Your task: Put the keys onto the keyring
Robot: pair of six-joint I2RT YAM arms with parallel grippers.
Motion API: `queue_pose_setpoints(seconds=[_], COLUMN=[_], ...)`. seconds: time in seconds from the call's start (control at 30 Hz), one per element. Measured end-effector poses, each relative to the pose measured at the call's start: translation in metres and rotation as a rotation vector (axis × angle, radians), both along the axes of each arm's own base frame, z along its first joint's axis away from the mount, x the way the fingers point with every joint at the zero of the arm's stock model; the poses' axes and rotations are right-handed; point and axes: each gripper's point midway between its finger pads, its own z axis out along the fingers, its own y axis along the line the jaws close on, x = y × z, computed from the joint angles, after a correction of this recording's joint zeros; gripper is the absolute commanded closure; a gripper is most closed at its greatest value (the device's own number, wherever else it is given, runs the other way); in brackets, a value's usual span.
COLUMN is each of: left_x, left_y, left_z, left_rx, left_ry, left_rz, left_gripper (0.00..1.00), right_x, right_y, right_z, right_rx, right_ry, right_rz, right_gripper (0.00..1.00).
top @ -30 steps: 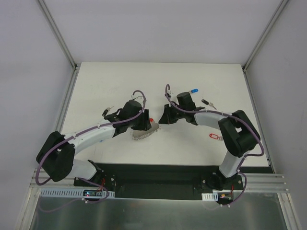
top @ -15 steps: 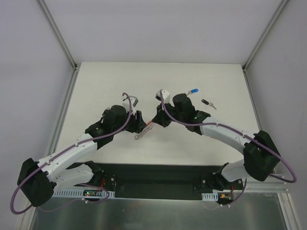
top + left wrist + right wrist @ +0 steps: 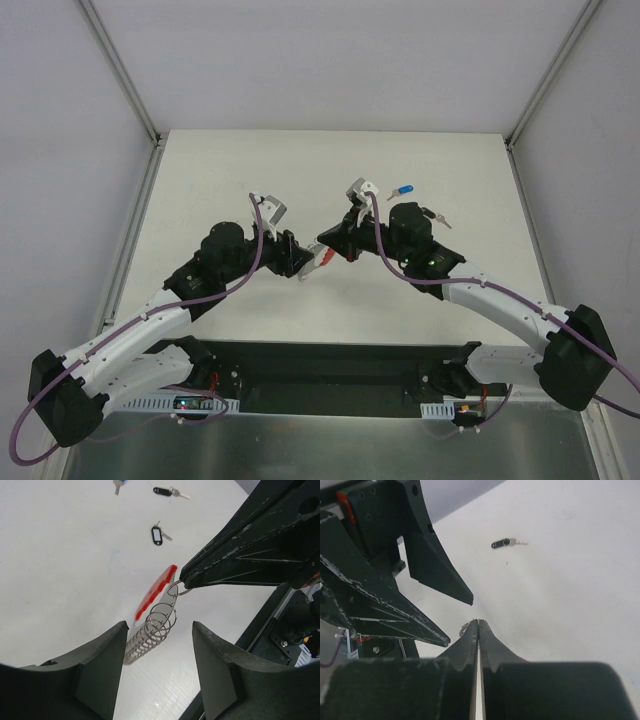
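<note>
Fingers first. Seeing the right fingers [image 3: 235,560] squeezed fully together, tips nipping the end ring of the keyring [image 3: 159,622], just beside its red plastic segment [image 3: 156,591]. Looks like a proper pinch from the left wrist view; from the right wrist view, just two dark tips pressed flat against each other with no gap.

Got the left fingers [image 3: 97,675] spread roughly halfway, holding nothing, sitting one on each side of the keyring with daylight on both sides, so not touching it.

Found the keyring dangling off the right tips as a slanted stack of silver rings, between the two arms over the middle of the tabletop [image 3: 300,165]. Can't tell whether its low end touches down or hangs free.

Now the keys. Spotting the blue-headed key [image 3: 404,189] and the black-headed key [image 3: 433,214] lying flat on the far right side, well apart from the keyring. Also catching a dark-tagged key [image 3: 157,534] nearer in, loose on the tabletop. Picking up one more dark key [image 3: 504,543] from the right wrist view, flat on the tabletop beyond the left fingers.
</note>
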Motion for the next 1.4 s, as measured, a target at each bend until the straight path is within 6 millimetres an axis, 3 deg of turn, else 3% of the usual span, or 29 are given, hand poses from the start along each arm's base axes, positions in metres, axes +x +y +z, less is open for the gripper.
queue_pose_setpoints(seconds=[0.23, 0.4, 0.5, 0.7, 0.83, 1.03, 1.4], left_x=[-0.001, -0.005, -0.005, -0.007, -0.013, -0.021, -0.024], left_y=[-0.005, -0.006, -0.007, -0.019, -0.023, -0.026, -0.034], left_z=[0.050, 0.096, 0.109, 0.095, 0.094, 0.106, 0.097], left_rx=[-0.073, -0.142, -0.168, -0.177, -0.194, -0.248, -0.273], left_ry=[-0.119, -0.217, -0.235, -0.175, -0.171, -0.212, -0.150], left_rz=[-0.040, -0.115, -0.177, -0.337, -0.417, -0.515, -0.593], left_gripper=[0.42, 0.43, 0.43, 0.48, 0.61, 0.65, 0.71], right_x=[-0.005, -0.008, -0.006, -0.008, -0.009, -0.017, -0.027], right_y=[-0.010, -0.014, -0.017, -0.023, -0.028, -0.030, -0.025], right_z=[0.043, 0.054, 0.056, 0.058, 0.068, 0.082, 0.086], right_rx=[0.111, 0.150, 0.165, 0.187, 0.215, 0.259, 0.296], right_ry=[-0.107, -0.144, -0.147, -0.147, -0.158, -0.175, -0.154], right_rz=[-0.022, -0.025, -0.030, -0.030, -0.027, 0.001, 0.061], right_gripper=[0.99, 0.98, 0.99, 0.99, 0.99, 0.99, 0.99])
